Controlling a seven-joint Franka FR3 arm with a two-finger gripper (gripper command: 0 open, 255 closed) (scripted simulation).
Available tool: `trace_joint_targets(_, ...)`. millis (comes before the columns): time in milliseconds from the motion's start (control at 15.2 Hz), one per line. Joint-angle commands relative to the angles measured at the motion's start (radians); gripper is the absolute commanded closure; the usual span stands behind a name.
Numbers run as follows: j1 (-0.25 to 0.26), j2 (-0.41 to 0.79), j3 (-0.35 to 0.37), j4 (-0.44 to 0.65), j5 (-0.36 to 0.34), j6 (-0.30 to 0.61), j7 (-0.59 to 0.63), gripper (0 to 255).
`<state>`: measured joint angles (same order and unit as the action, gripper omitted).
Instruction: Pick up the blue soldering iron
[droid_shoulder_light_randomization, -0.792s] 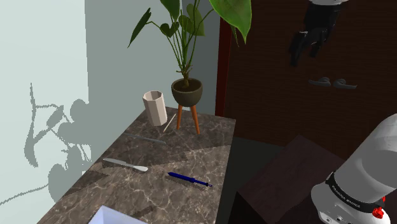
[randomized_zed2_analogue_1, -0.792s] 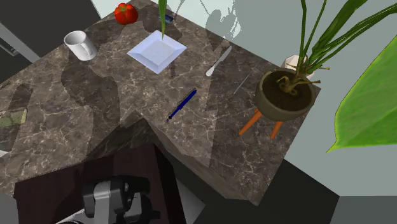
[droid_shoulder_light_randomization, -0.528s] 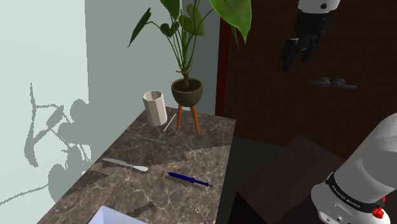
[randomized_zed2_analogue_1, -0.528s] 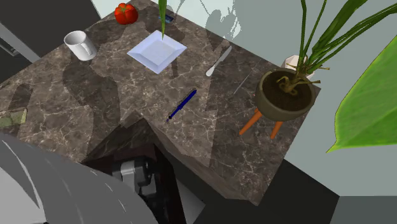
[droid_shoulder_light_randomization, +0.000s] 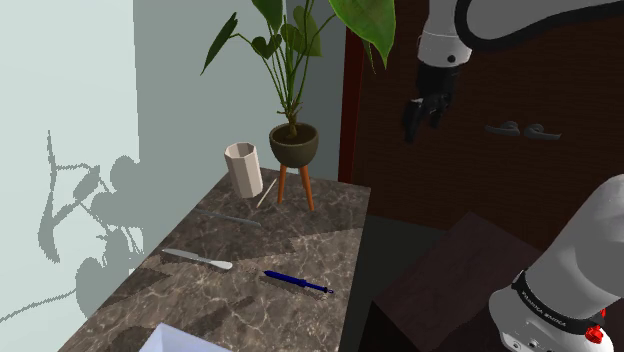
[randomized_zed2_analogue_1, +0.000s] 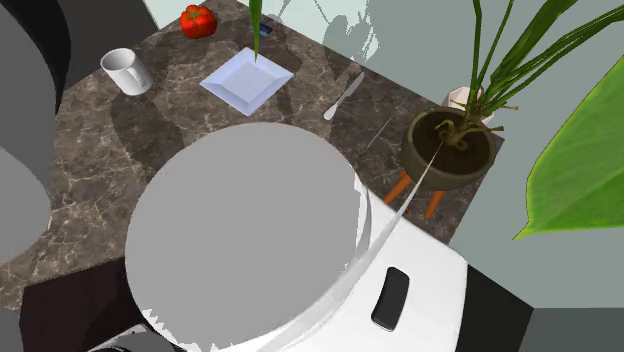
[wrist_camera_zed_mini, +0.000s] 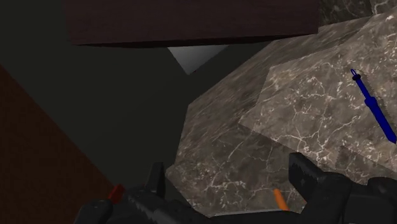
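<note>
A dark marble counter against a pale wall, next to a brown door.

The counter (droid_shoulder_light_randomization: 300, 240) is brown stone with white veins and runs along a pale grey-green wall (droid_shoulder_light_randomization: 80, 100), on which the light throws soft, leafy shadows (droid_shoulder_light_randomization: 90, 230). At the shoulder view's right of that wall, a dark red frame (droid_shoulder_light_randomization: 350, 110) borders a dark brown door (droid_shoulder_light_randomization: 450, 180) with two grey lever handles (droid_shoulder_light_randomization: 520, 129). Below the counter's edge the floor (droid_shoulder_light_randomization: 400, 245) is dark grey-green. Broad bands of shade lie across the marble.
</note>
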<state>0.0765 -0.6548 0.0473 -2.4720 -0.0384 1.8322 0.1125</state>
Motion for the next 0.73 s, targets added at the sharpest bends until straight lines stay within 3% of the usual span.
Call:
trace_joint_targets(0,0.021,0.063,0.017,-0.002,0.018,0.061,0.001,0)
trace_joint_targets(660,0.114,0.346,0.092,0.011,0.082,0.31,-0.02,0)
